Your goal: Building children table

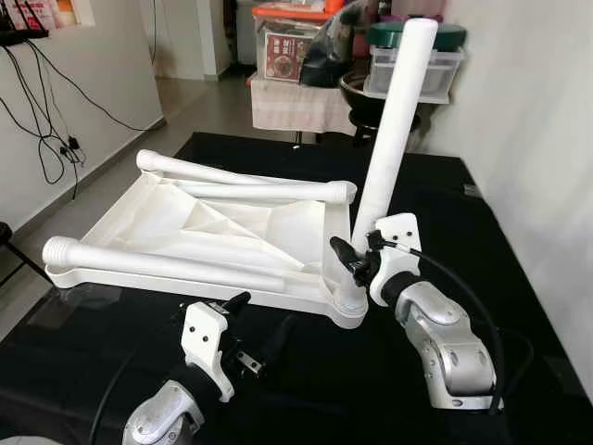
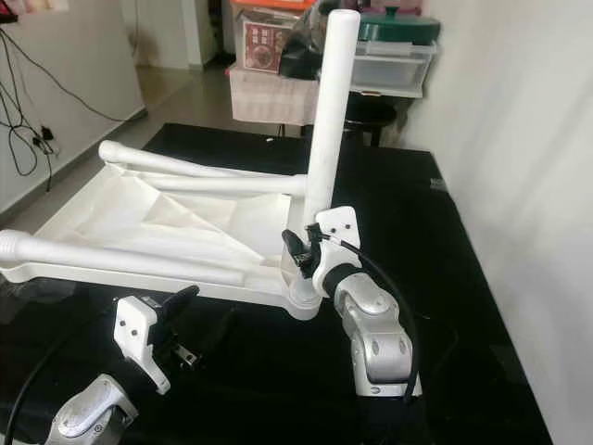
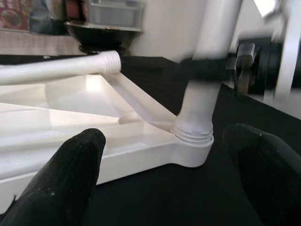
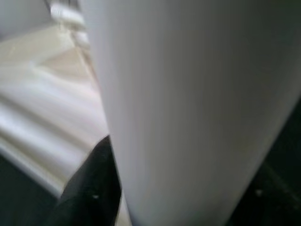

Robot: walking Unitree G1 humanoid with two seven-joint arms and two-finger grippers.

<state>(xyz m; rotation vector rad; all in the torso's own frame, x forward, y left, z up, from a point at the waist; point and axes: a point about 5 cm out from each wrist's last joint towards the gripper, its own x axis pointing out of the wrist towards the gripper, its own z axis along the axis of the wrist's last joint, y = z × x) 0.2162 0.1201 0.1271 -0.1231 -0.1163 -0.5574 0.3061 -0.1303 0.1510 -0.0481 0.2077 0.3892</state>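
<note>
While upright in tabletop [image 1: 185,222] corner | leg [image 1: 394,130] | within right pincer [image 1: 357,261]

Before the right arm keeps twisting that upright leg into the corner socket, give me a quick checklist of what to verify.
1. Right gripper clamped on the upright leg: ok, low on the leg.
2. Leg seated in the corner socket: ok, threads meet the socket.
3. Leg standing straight: not ok, it leans slightly.
4. Tabletop lying flat, upside down on the black surface: ok.
5. Left gripper free of the tabletop: ok, jaws open, just short of its edge.
6. Thread fully tightened: cannot tell.
</note>
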